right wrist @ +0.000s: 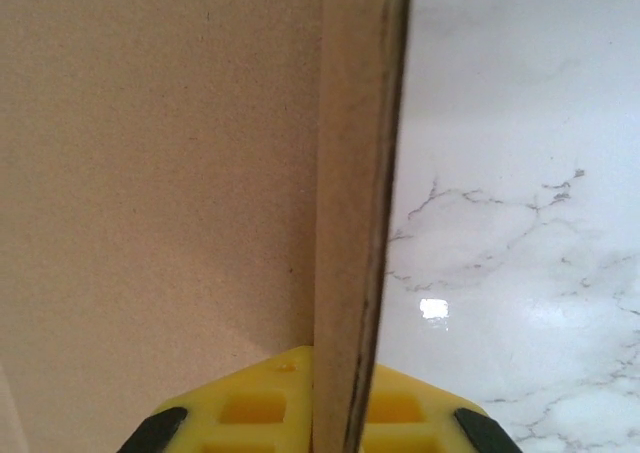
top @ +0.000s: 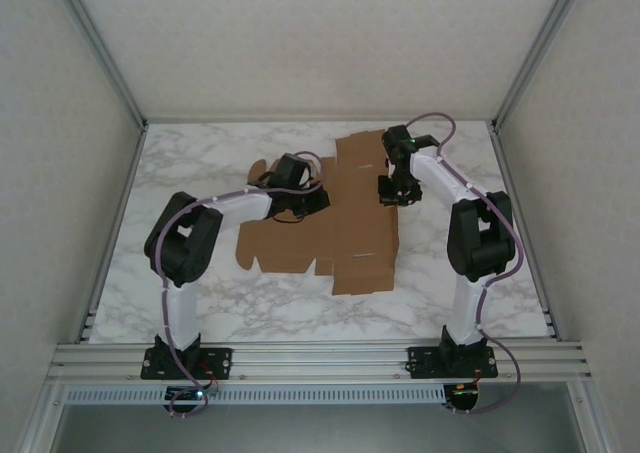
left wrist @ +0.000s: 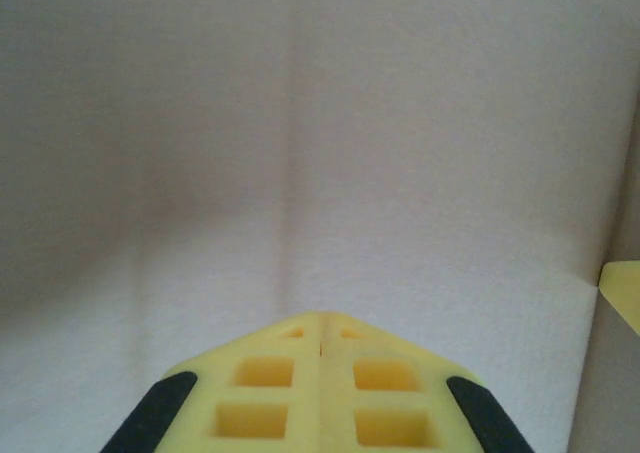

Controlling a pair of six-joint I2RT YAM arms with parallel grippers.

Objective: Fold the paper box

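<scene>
The paper box (top: 320,235) lies opened out on the marble table (top: 200,308), about midway between the two arms. It is a flat brown blank with tabs along its near edge. The right gripper (top: 392,191) sits at the blank's far right side. Its wrist view shows the yellow fingers (right wrist: 250,408) pinched on a cardboard edge, which rises edge-on between them (brown panel to the left, marble to the right). The left gripper (top: 306,199) is over the middle of the blank. Its yellow fingers (left wrist: 260,373) are pressed together with nothing between them, tips aimed at a plain, pale, faintly creased surface close ahead — whether they touch it, I cannot tell.
</scene>
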